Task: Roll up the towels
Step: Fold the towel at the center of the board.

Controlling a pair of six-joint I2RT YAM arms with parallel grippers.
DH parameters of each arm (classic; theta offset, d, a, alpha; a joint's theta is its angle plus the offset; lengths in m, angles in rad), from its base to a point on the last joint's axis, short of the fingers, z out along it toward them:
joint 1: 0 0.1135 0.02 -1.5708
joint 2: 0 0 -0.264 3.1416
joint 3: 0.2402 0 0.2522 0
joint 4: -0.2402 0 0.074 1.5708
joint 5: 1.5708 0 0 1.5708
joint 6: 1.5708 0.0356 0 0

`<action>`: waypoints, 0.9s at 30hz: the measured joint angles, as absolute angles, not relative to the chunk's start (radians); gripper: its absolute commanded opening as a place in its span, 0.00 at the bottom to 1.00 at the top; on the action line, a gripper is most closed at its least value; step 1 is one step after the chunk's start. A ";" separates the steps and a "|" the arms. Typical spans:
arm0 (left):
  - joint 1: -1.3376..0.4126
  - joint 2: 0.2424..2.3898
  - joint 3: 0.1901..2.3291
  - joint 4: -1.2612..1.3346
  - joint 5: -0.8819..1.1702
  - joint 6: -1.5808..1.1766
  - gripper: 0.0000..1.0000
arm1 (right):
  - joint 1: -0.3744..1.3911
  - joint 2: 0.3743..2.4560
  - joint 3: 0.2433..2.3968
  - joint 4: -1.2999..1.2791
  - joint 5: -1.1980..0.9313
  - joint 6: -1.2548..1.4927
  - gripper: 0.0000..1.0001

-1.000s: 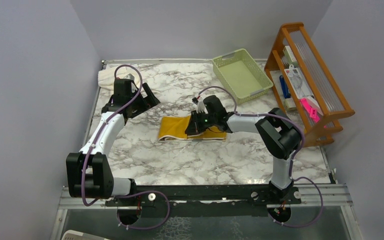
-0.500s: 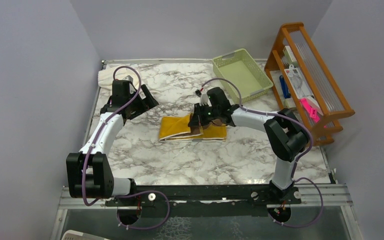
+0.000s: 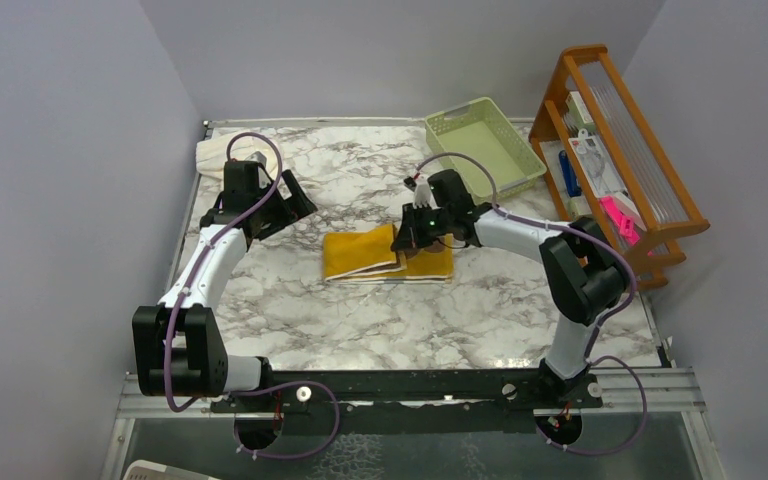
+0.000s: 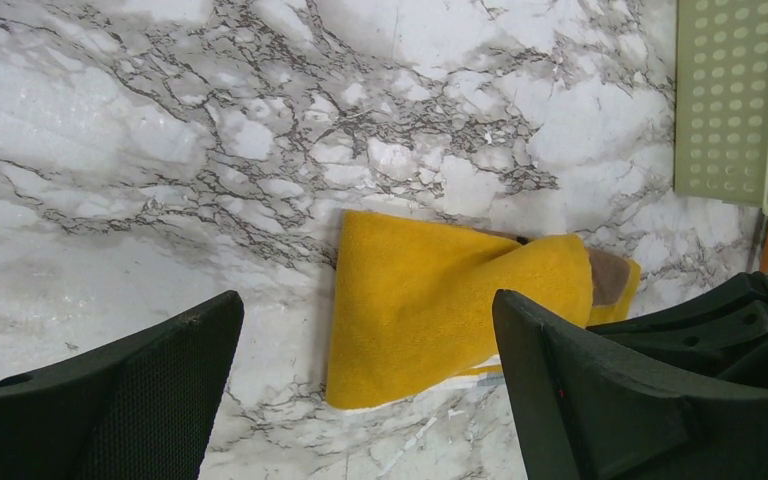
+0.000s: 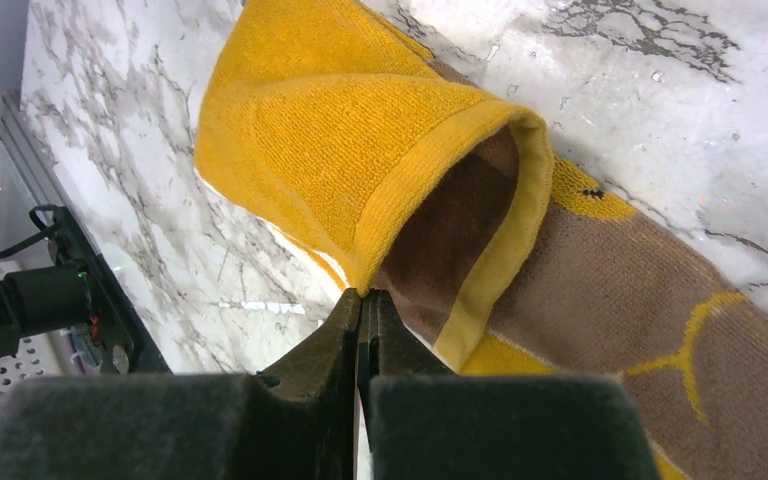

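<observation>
The mustard-yellow towel (image 3: 360, 256) lies folded at the table's middle; it also shows in the left wrist view (image 4: 430, 300). My right gripper (image 3: 406, 238) is shut on the hemmed edge of its top layer (image 5: 360, 110) and holds that edge lifted, so a brown face with yellow lines (image 5: 610, 300) shows beneath. The jaws of the right gripper (image 5: 365, 300) are closed tight on the hem. My left gripper (image 3: 295, 200) is open and empty, hovering left of the towel (image 4: 367, 315). The cream-white towel (image 3: 220, 152) lies bunched at the far left corner. No separate tan-brown towel can be told apart.
A pale green plastic basket (image 3: 482, 147) stands at the back right and shows in the left wrist view (image 4: 730, 90). A wooden rack (image 3: 620, 160) with small items stands along the right edge. Grey walls close the left and back.
My right gripper has moved right and a little back with the towel's top edge, drawing that layer over. The left arm has hardly moved.
</observation>
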State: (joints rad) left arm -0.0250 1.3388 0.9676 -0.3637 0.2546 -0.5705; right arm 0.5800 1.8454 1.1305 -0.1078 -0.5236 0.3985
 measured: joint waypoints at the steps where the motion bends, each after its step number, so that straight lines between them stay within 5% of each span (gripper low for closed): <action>1: -0.025 1.339 0.968 -0.366 0.255 -0.570 0.99 | 0.575 1.835 1.128 -0.115 -0.525 0.394 0.01; 19: -0.019 1.342 0.968 -0.383 0.263 -0.565 0.99 | 0.541 1.790 1.083 -0.175 -0.563 0.356 0.12; 27: -0.019 1.343 0.968 -0.384 0.272 -0.563 0.99 | 0.541 1.833 1.081 -0.171 -0.562 0.355 0.43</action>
